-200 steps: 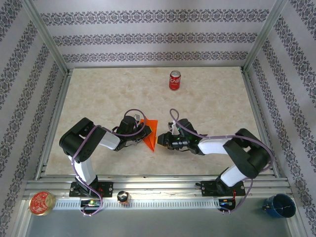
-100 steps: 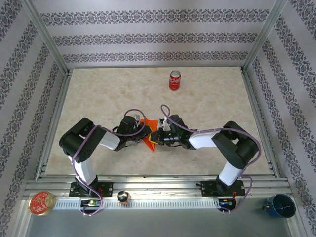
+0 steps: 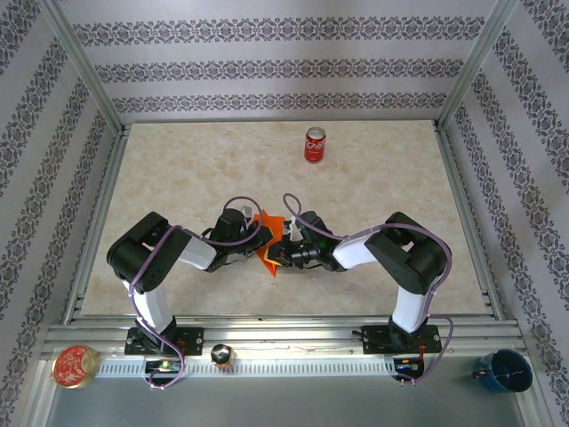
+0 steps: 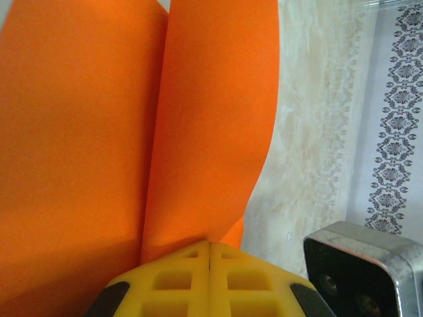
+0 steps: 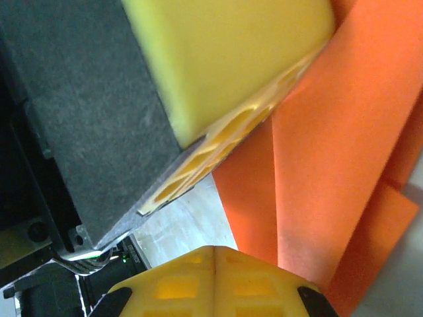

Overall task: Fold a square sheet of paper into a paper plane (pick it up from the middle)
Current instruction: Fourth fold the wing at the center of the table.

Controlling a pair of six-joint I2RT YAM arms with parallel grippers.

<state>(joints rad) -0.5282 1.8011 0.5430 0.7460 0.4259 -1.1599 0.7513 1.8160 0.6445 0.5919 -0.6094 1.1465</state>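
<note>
Watching the bright orange square sheet of paper [image 4: 86,132], partly folded, pinched in the left gripper [image 4: 209,249] mid-way across the pale marbled table [image 3: 178,178]. The right gripper [image 5: 215,256] is clamped shut right beside it; can't tell if it's got paper. I'd drag slowly along the crease, edges aligned.

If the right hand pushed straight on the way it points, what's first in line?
The square sheet of paper, which is touching the tips of the right hand. Close behind it sits the left hand, probably next, though depth is unclear.
</note>
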